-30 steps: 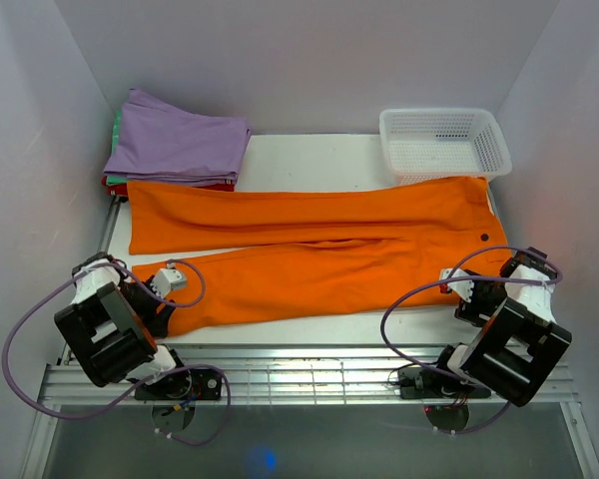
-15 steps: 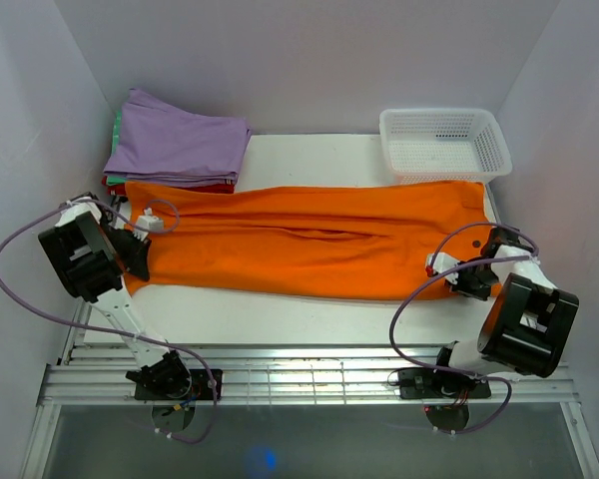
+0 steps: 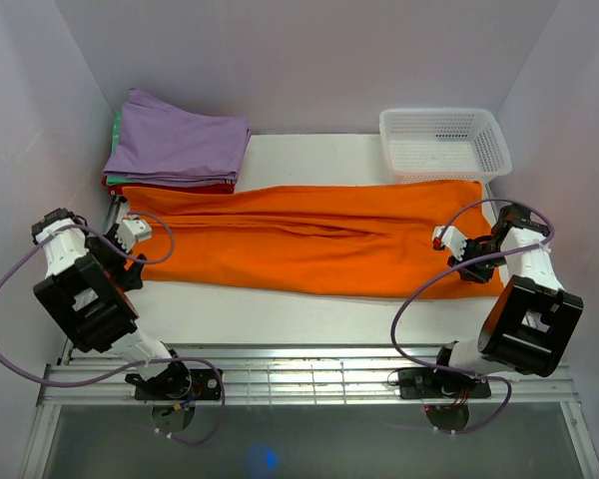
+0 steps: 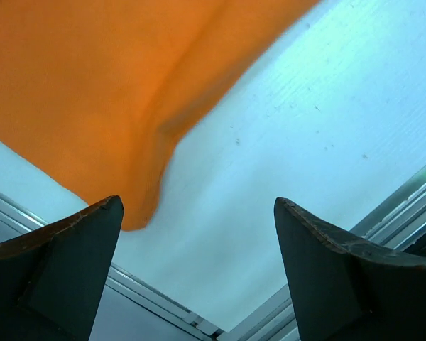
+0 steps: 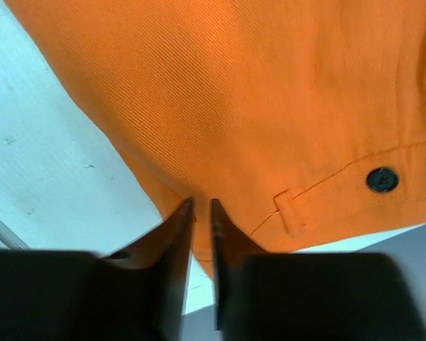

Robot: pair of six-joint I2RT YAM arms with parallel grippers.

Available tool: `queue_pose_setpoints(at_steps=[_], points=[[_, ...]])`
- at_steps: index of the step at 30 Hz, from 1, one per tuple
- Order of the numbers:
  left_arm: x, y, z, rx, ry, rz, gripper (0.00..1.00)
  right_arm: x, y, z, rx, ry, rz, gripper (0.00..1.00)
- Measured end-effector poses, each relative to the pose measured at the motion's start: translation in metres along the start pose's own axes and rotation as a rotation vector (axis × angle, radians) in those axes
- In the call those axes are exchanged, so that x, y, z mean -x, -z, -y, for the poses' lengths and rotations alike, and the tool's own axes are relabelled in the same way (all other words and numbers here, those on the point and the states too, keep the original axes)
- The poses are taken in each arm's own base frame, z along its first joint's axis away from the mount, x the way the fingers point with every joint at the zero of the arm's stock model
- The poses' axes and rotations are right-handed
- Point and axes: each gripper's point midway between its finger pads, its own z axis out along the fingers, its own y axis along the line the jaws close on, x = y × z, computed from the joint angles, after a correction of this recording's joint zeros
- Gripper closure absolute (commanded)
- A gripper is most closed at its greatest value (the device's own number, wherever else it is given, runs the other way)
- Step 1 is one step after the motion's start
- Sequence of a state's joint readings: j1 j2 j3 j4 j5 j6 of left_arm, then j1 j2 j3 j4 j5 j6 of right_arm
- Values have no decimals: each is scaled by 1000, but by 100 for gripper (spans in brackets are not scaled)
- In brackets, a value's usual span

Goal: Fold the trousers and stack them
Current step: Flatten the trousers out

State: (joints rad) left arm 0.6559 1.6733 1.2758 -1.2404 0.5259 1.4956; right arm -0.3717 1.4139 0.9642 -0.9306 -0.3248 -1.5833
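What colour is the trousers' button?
Dark, near black; the button shows best from the right wrist.

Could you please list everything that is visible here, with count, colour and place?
trousers: one, orange, folded lengthwise across the table's middle
button: one, dark, on the trousers' waistband
folded garments: one stack, lilac on top, green and red edges beneath, back left
basket: one, white, back right
table: one, white, under everything
left gripper: one, dark fingers, open, by the trousers' left end
right gripper: one, dark fingers, slightly open, at the trousers' waist edge

Matt twill cloth trousers; smooth white table; plastic basket
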Motion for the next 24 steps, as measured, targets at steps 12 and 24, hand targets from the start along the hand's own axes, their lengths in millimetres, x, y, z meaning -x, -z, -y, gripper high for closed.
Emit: queue_pose_setpoints(at_steps=[12, 24], points=[[-29, -35, -13, 46, -163, -10, 2, -40, 9, 0, -198, 100, -136, 10], [-44, -57, -32, 40, -151, -27, 30, -64, -24, 26, -273, 268, -211, 47]])
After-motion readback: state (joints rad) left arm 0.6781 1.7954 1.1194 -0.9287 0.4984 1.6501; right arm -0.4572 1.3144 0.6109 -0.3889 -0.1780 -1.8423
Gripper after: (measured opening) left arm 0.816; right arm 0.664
